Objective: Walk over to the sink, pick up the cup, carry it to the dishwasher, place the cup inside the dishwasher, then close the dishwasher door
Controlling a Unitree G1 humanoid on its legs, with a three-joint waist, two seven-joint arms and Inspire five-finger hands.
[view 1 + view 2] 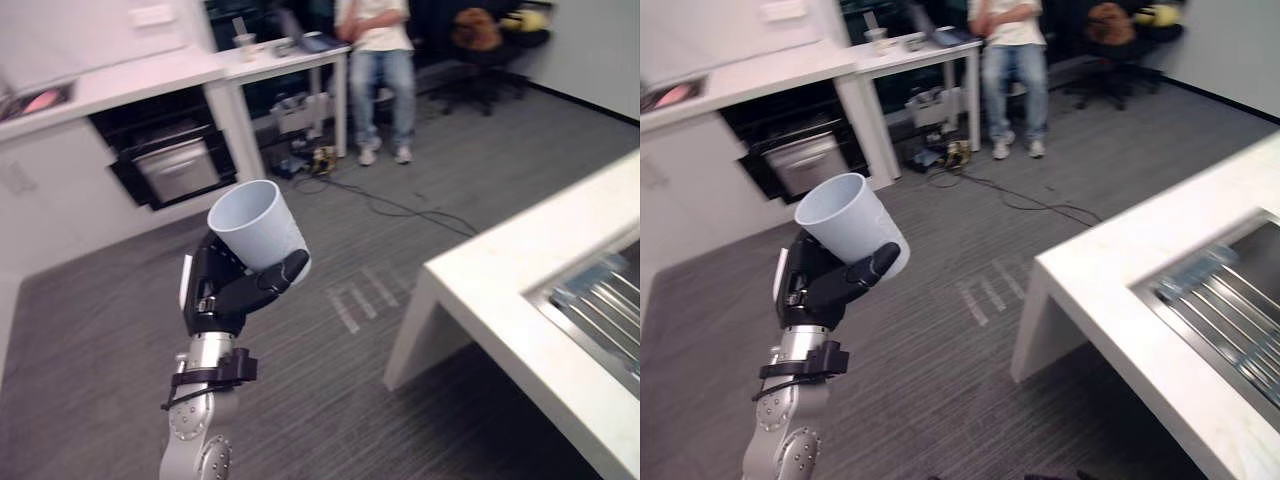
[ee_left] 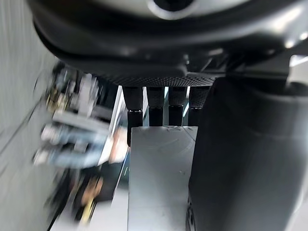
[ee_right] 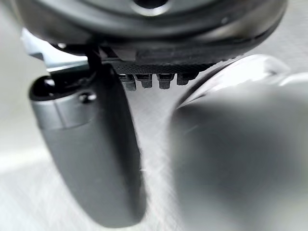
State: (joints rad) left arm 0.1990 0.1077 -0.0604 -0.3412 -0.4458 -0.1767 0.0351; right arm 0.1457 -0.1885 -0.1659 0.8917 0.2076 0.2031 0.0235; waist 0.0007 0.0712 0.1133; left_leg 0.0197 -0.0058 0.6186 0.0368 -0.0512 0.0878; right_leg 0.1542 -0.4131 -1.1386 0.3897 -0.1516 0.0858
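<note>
The left hand (image 1: 235, 290) grips the white cup (image 1: 255, 225), mouth tilted up, the open dishwasher (image 1: 172, 165) lying well ahead, slightly leftward.

1. Cup (image 1: 252, 222): you can't see its underside, it's turned away, past the left hand's thumb.
2. Sink (image 1: 600, 310), well right of that hand: cut off at the frame edge.
3. Person (image 1: 380, 60), far beyond the hand: cut off above the chest.
4. Clutter (image 2: 72, 125) past the hand's fingers: too blurred to identify.

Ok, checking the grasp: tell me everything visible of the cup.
The cup is pale whitish, smooth like plastic, tapered, its open mouth wider than its base and apparently empty. It is tilted, mouth up and leftward, held above the carpet by the left hand, whose dark fingers curl round its lower wall.
</note>
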